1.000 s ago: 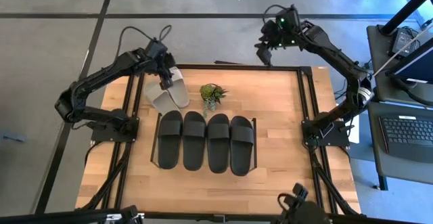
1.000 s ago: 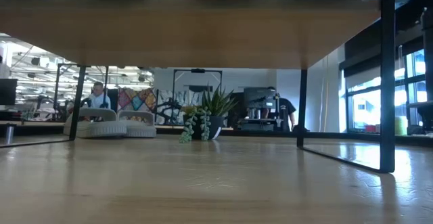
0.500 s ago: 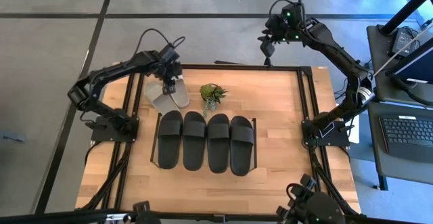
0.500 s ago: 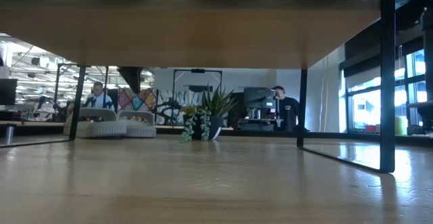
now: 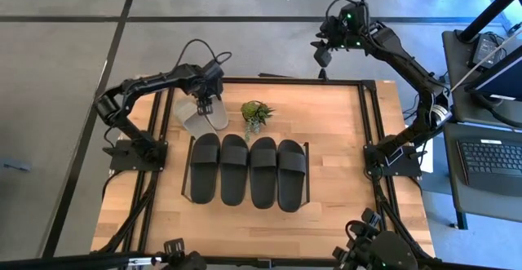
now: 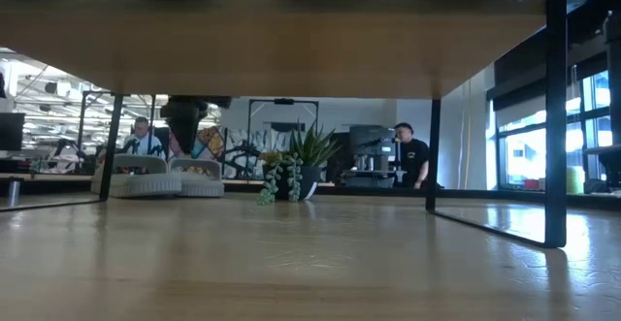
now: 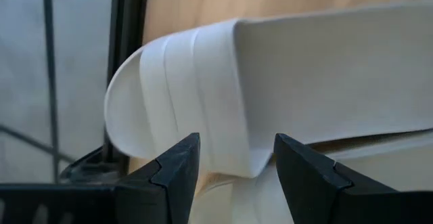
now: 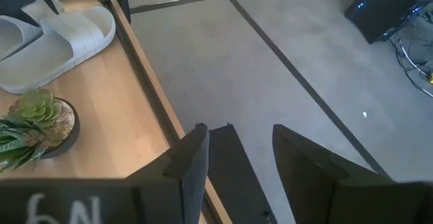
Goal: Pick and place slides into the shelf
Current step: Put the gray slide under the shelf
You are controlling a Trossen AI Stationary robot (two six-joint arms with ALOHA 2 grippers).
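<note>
Two light grey-white slides (image 5: pixel 200 115) lie side by side on their soles at the table's far left, also seen in the low view (image 6: pixel 160 177). My left gripper (image 5: pixel 204 100) hangs open just above them, pointing steeply down. In its wrist view the near slide's broad strap (image 7: pixel 203 88) lies ahead of the gap between the fingers (image 7: pixel 237 176), with no touch showing. Several black slides (image 5: pixel 249 172) rest in a row on the shelf (image 5: pixel 186 174). My right gripper (image 5: pixel 321 55) waits open, high beyond the table's far edge, with nothing between its fingers (image 8: pixel 240 156).
A small green potted plant (image 5: pixel 257 115) stands just right of the white slides, close to my left gripper. The table's black rail (image 8: pixel 145 68) runs along the far edge. The shelf's board (image 6: pixel 291 49) and black legs (image 6: pixel 554 108) span the low view. People show in the room behind.
My left gripper has come down toward the white slides, shifting a little toward the table's near edge and tipping to point more steeply down. Its fingers have stayed open. The slides have not moved.
</note>
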